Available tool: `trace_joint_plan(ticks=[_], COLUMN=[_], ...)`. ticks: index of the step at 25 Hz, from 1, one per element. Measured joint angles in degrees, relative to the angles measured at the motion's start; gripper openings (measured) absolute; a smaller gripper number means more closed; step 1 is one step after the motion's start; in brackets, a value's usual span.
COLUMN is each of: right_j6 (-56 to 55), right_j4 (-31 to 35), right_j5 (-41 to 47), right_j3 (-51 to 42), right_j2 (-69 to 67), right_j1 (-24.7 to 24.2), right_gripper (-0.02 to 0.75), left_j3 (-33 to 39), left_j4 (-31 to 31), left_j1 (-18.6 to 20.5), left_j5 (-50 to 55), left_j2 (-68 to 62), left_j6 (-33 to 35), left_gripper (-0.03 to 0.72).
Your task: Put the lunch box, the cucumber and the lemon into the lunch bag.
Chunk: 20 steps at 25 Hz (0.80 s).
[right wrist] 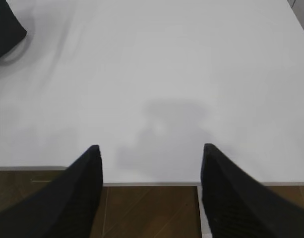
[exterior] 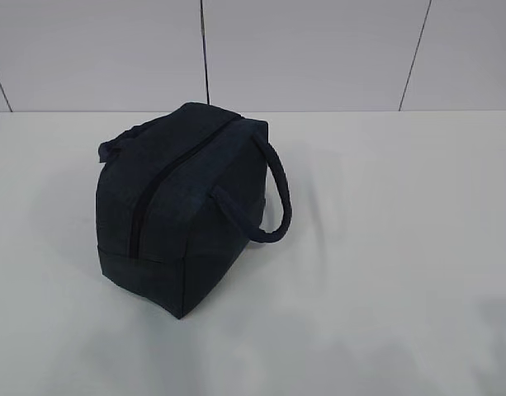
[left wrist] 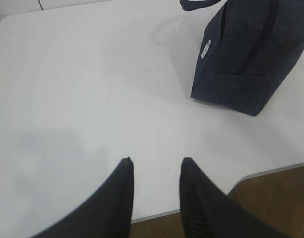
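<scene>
Left gripper (left wrist: 155,171): fingers parted a little, nothing between them, hanging over the near edge of the table (left wrist: 92,89).
Right gripper (right wrist: 149,158): fingers spread wide, also empty, over the near table edge.
Bag (exterior: 182,202): on the table, zipper (exterior: 158,194) seems closed on top, one handle (exterior: 273,194) hanging to its right side.
Direction from the left gripper: bag is ahead and to the right, well apart.
Direction from the right gripper: only a bag corner (right wrist: 5,27) shows, far ahead at the left.
Long axis: zipper runs from near-left to far-right in the exterior view.
Nearer arm: probably the left.
Box, cucumber, lemon: not seen in any view.
</scene>
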<state>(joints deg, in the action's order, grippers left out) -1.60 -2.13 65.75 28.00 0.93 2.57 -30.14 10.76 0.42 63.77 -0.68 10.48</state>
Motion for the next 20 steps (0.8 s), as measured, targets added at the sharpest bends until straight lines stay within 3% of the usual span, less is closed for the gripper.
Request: trace_joint_plan(ticks=[20], right_j6=[0.0], right_j4=[-0.1], right_j5=[0.0], right_j3=[0.0], right_j2=[0.0], right_j1=[0.0], right_gripper=[0.468], left_j3=[0.0], left_j4=[0.0], left_j1=[-0.08], left_j5=[0.0], left_j2=[0.0], left_j6=[0.0], left_gripper=[0.226])
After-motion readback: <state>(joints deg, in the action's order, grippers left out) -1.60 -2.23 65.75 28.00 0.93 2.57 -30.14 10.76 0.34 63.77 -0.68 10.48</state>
